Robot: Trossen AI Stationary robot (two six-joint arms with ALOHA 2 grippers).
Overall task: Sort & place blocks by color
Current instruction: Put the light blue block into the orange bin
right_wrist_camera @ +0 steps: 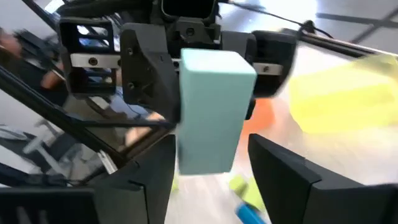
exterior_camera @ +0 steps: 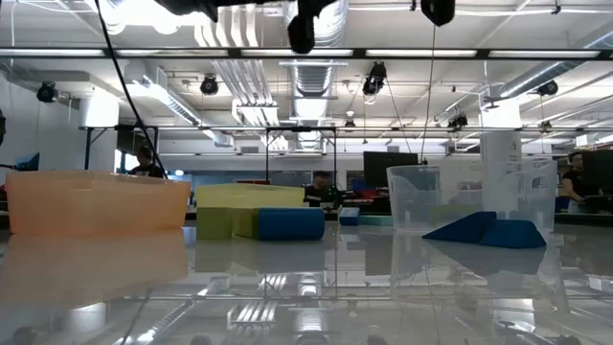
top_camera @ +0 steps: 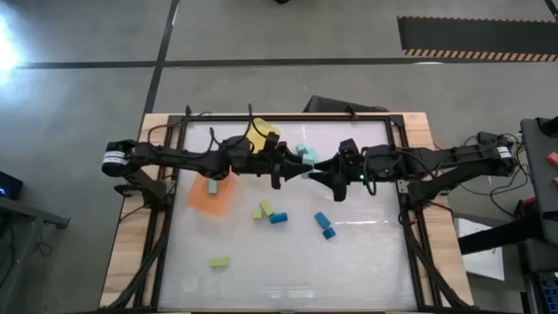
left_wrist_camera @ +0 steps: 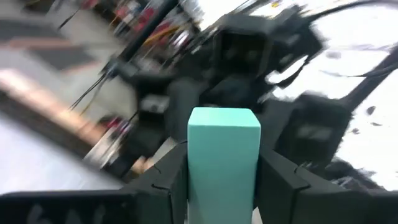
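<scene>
My left gripper (left_wrist_camera: 224,165) is shut on a light teal block (left_wrist_camera: 224,155), raised above the middle of the table's far half (top_camera: 281,167). My right gripper (right_wrist_camera: 211,163) faces it from the right (top_camera: 324,172), open. Its fingers stand on either side of the same teal block (right_wrist_camera: 211,112); whether they touch it, I cannot tell. More teal shows between the arms (top_camera: 305,154). On the table lie a yellow-green block (top_camera: 264,209), a blue block (top_camera: 278,217), two more blue ones (top_camera: 323,223) and another yellow-green one (top_camera: 219,261). My left gripper pinches the teal block between its two fingers (left_wrist_camera: 166,180), which lie on the block's two long sides (left_wrist_camera: 194,180). The block points forward out of the fingers, with its free end (left_wrist_camera: 224,118) toward the right arm. It is lifted clear of the table.
An orange bin (top_camera: 212,195) sits under the left arm, holding a teal block. A yellow bin (top_camera: 261,138) stands near the far edge. The low view shows a clear container (exterior_camera: 450,196) with blue blocks (exterior_camera: 488,230) before it. The table's near half holds only scattered blocks.
</scene>
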